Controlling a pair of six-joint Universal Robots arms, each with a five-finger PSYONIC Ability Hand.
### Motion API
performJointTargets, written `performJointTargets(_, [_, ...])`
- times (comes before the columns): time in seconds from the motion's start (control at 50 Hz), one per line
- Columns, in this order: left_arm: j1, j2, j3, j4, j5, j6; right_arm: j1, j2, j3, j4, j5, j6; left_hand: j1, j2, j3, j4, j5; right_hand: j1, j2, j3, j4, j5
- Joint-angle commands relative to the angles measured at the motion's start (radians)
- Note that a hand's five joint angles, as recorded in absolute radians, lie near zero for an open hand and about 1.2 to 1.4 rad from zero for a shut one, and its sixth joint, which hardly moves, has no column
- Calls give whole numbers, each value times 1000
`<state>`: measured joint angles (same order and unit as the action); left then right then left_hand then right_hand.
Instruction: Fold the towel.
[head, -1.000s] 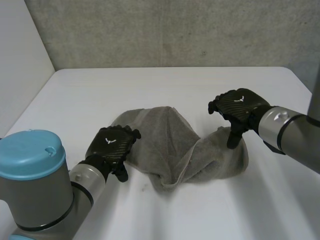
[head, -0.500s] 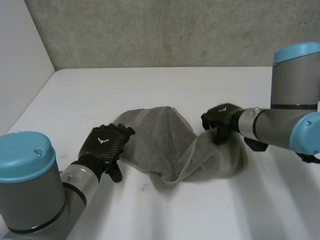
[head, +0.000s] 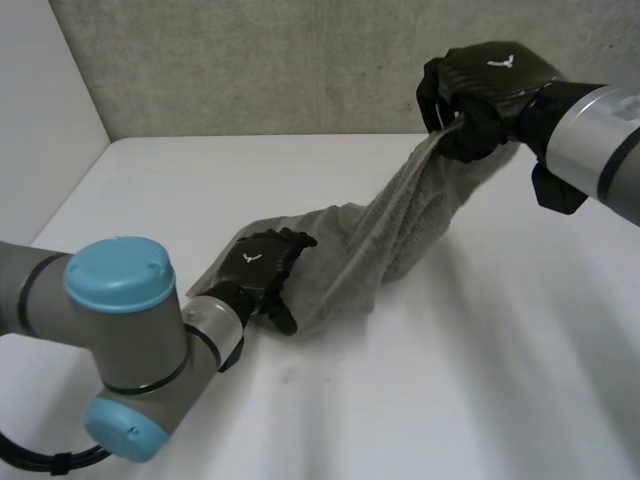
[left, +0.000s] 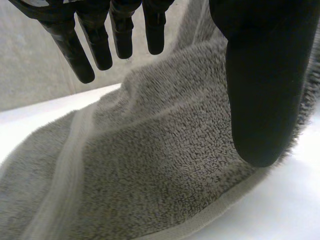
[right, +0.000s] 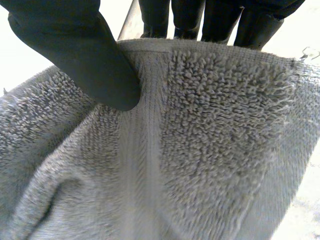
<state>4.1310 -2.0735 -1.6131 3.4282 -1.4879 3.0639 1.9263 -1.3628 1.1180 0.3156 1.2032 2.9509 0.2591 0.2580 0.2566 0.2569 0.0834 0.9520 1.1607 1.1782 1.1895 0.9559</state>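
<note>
Grey terry towel (head: 400, 215) is stretched in a slanting band from the white table (head: 470, 380) up into the air. Its low end lies bunched on the table near the middle, and its high end is raised well clear of the surface. The raised end is pinched at a hemmed edge by the right hand (head: 490, 90), the thumb (right: 85, 55) pressed on the cloth against the fingers (right: 220, 15) behind it, probably so that the cloth hangs out and an edge can be carried over for the fold. The low end is covered by the left hand (head: 262, 270). Its fingers (left: 100, 45) are straight and spread above the pile and its thumb (left: 262, 85) is held over the cloth with nothing clamped, the hand still moving above it.
</note>
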Motion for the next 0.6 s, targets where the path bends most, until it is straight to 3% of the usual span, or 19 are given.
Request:
performJointTargets(0.02, [-34,-68,68,-9,-2,-42,-9,-111,75,-59,1,23,81,82,83,83,82,444,236,218,207,266])
performJointTargets(0.18, [-75,-37,55,-23,-3,-51,-10,-121,85,-85,22,16,78,79,80,80,79,444,236,218,207,266])
performJointTargets(0.48, [-66,108,-91,-55,-14,-62,-6,-90,111,-90,21,2,92,94,95,95,94,444,236,218,207,266])
performJointTargets(0.6, [-104,92,-82,-64,-15,-184,3,-90,111,-108,21,8,127,129,130,130,129,444,236,218,207,266])
